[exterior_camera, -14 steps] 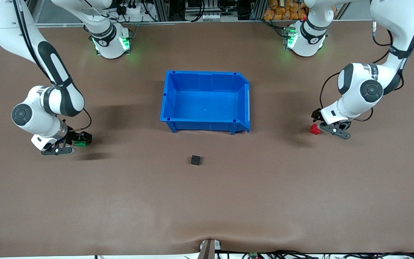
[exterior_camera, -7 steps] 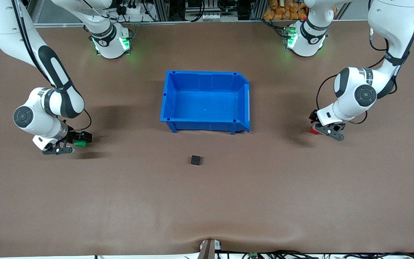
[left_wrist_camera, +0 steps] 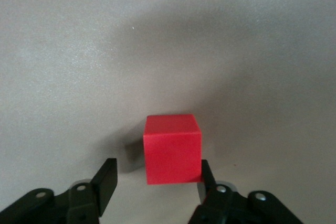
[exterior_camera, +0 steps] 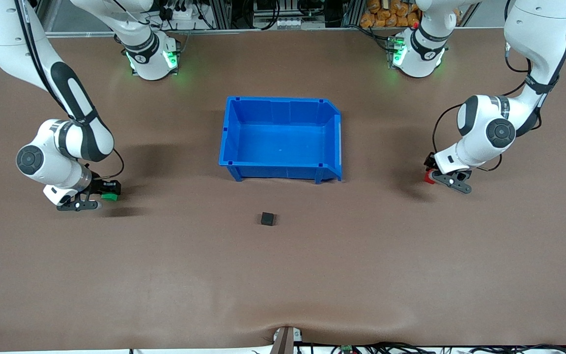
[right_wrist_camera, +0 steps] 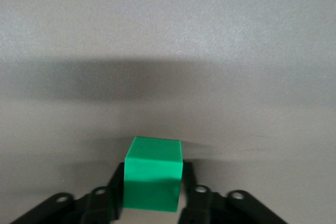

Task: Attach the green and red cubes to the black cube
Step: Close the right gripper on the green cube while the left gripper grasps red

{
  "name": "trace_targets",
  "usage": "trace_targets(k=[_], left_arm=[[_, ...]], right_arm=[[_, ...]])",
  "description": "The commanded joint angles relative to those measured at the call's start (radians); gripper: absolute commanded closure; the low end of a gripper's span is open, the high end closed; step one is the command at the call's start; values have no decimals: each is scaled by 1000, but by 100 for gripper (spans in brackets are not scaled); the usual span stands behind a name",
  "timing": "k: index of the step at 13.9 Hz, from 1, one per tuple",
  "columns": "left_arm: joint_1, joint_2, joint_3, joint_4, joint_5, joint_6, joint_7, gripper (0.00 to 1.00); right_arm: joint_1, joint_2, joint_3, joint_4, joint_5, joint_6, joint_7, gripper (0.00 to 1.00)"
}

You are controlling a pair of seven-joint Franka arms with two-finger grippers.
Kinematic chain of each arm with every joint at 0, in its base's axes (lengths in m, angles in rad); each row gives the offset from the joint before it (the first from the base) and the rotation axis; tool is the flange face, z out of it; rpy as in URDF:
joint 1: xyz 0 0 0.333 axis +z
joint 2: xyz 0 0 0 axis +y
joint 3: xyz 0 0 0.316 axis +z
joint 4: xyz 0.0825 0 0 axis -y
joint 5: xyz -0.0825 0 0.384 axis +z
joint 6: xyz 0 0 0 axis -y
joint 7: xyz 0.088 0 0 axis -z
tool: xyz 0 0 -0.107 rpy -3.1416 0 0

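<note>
Toward the right arm's end of the table, our right gripper [exterior_camera: 107, 191] is clamped on the green cube [right_wrist_camera: 153, 180]. The blue bin [exterior_camera: 283, 168] holds nothing we can see; the black cube [exterior_camera: 267, 219] lies nearer the camera. Our left gripper [left_wrist_camera: 157, 179] straddles the red cube [left_wrist_camera: 172, 148], one finger touching, one clear; the arm mostly hides it from the front.

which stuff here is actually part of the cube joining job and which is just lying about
Part of the job:
- green cube, clamped in the right tool
- red cube, between the left tool's fingers, one side still apart
- black cube, alone on the table, nearer the front camera than the bin

Lying about:
- blue bin
</note>
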Motion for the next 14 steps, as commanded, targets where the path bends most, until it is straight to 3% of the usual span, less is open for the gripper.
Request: trace_targets(k=[1, 6, 14], left_arm=[[9, 3, -5, 2, 23, 11, 11, 44], [9, 2, -5, 11, 23, 11, 13, 46], [2, 17, -6, 28, 23, 11, 11, 51]], right_arm=[[-15, -19, 7, 16, -5, -18, 4, 100], [-8, -21, 5, 58, -8, -18, -62, 100], [2, 12, 10, 275, -7, -67, -628, 100]])
